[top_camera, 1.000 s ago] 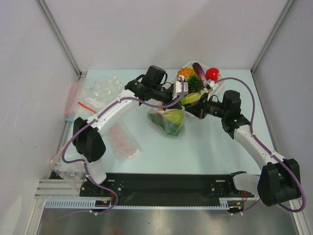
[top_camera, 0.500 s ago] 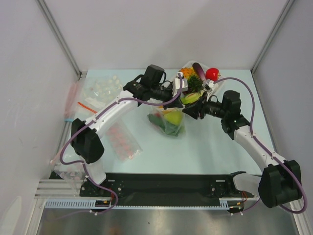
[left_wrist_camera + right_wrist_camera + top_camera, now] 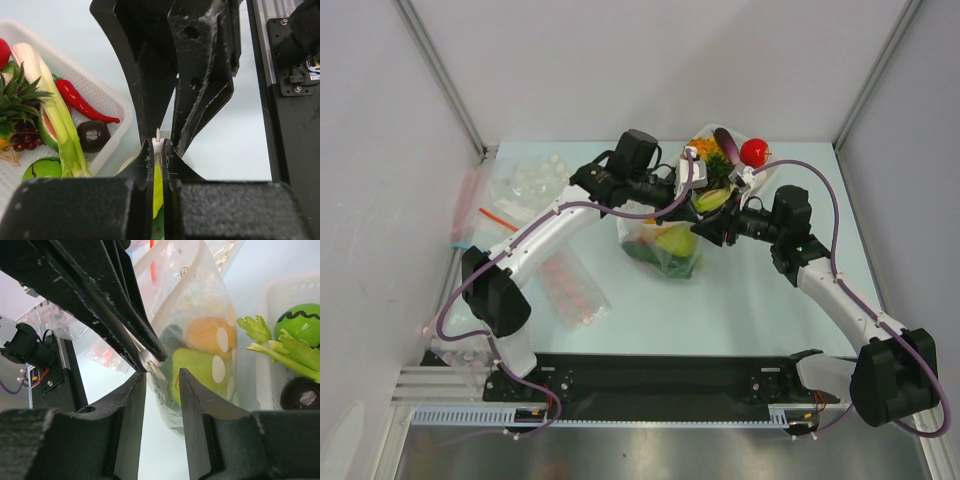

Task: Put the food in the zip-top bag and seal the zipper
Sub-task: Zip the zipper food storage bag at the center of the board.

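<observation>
Our left claw (image 3: pixel 157 145) is pinched shut on the top edge of the zip-top bag (image 3: pixel 663 245). Our right claw (image 3: pixel 162 377) stands partly open beside it, gripping nothing. The bag stands mid-surface (image 3: pixel 750 300), with green and orange food (image 3: pixel 197 372) inside. Beyond sits the white tray (image 3: pixel 120 120).

Pink-blob pkt (image 3: pixel 575 290), white-dot pkt (image 3: pixel 535 180) + thin red strip (image 3: pixel 498 220) on table (image 3: pixel 760 300), left side.
</observation>
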`<state>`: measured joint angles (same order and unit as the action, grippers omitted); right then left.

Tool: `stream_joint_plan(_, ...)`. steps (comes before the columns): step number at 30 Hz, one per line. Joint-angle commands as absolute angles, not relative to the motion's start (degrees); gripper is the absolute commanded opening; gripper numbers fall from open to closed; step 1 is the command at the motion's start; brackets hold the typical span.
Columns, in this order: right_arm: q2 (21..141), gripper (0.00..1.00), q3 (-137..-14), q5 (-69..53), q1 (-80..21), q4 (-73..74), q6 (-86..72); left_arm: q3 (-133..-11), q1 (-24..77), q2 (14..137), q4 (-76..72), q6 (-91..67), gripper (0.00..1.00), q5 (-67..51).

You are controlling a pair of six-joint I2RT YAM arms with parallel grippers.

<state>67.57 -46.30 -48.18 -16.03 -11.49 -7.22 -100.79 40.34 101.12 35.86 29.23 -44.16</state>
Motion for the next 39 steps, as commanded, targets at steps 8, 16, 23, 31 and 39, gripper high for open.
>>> stream_joint_plan(8, 67.59, 0.00, -47.55, -49.31, -16.35, -15.12, -6.07, -104.41, 40.96, 97.38, 36.30, 31.55, 0.00, -47.82)
stream_joint_plan(16, 66.27, 0.00, -44.57, -50.62, -14.51, -20.20, -10.09, -104.77, 40.96, 98.79, 36.83, 29.09, 0.00, -45.79)
stream_joint_plan(23, 65.39, 0.00, -42.72, -49.84, -12.13, -24.26, -14.23, -104.06, 40.96, 99.40, 38.76, 29.62, 0.00, -41.93)
stream_joint_plan(31, 66.88, 0.00, -42.63, -46.76, -10.55, -26.09, -17.31, -104.77, 40.87, 100.72, 41.13, 26.72, 0.00, -33.94)
stream_joint_plan(39, 69.61, 0.00, -42.27, -43.42, -8.44, -29.27, -23.29, -99.50, 38.67, 98.44, 37.45, 23.56, 0.01, -31.64)
